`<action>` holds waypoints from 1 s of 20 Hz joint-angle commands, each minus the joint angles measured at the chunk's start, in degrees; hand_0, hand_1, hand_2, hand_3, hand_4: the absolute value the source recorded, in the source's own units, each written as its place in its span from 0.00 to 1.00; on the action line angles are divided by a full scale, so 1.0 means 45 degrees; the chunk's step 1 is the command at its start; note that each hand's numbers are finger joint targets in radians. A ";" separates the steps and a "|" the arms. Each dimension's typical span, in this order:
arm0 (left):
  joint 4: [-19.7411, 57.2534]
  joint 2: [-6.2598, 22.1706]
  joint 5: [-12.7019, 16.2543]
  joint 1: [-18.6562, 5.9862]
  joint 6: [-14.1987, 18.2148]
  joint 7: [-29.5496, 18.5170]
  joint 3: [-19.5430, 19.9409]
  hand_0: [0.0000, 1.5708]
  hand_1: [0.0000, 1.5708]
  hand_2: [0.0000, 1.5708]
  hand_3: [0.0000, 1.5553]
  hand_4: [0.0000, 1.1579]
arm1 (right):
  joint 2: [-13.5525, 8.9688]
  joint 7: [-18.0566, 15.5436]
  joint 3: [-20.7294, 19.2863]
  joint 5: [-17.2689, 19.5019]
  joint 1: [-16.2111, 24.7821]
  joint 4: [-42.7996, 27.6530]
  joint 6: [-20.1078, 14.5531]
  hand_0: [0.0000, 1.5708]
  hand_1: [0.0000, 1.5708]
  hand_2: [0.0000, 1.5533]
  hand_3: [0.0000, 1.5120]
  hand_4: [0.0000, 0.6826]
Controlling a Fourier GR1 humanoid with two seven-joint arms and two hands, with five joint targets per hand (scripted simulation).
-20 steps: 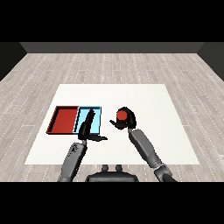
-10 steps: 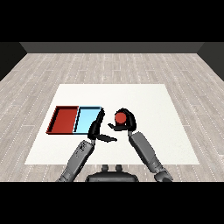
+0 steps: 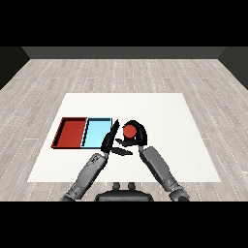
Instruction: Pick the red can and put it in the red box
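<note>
One step looks done: the right hand [image 3: 137,137] curls round the can [image 3: 129,131], just right of the blue tray [image 3: 97,132]. Left hand [image 3: 110,140] is open with straight fingers, beside the can. Carrying it past the blue tray into the red tray [image 3: 71,132] remains.
</note>
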 commanded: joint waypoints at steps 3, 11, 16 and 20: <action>0.0183 -0.0015 0.0023 -0.0958 0.0700 0.0745 -0.0370 0.00 0.00 0.00 0.00 0.00 | 0.0029 -0.0728 0.1089 -0.0561 -0.0272 0.0282 -0.0920 0.91 0.91 0.93 0.93 0.88; 0.0564 -0.0015 -0.0258 -0.0856 0.0765 0.0475 -0.0767 0.00 0.00 0.00 0.00 0.00 | 0.0030 -0.1298 0.2654 -0.0984 0.0083 -0.0158 -0.1494 0.92 0.92 0.92 0.91 0.87; -0.0069 -0.0011 0.0191 -0.1058 0.1034 0.1135 -0.1024 0.00 0.00 0.00 0.00 0.00 | 0.0028 0.0280 0.2187 -0.1315 -0.1478 -0.0349 -0.1752 0.92 0.92 0.93 0.92 0.81; 0.1003 0.0000 -0.0089 -0.1491 0.2751 0.0768 -0.1621 0.00 0.00 0.00 0.00 0.37 | -0.0060 -0.0129 0.1606 -0.0774 -0.0855 -0.0395 -0.1000 0.95 0.95 0.94 0.93 0.74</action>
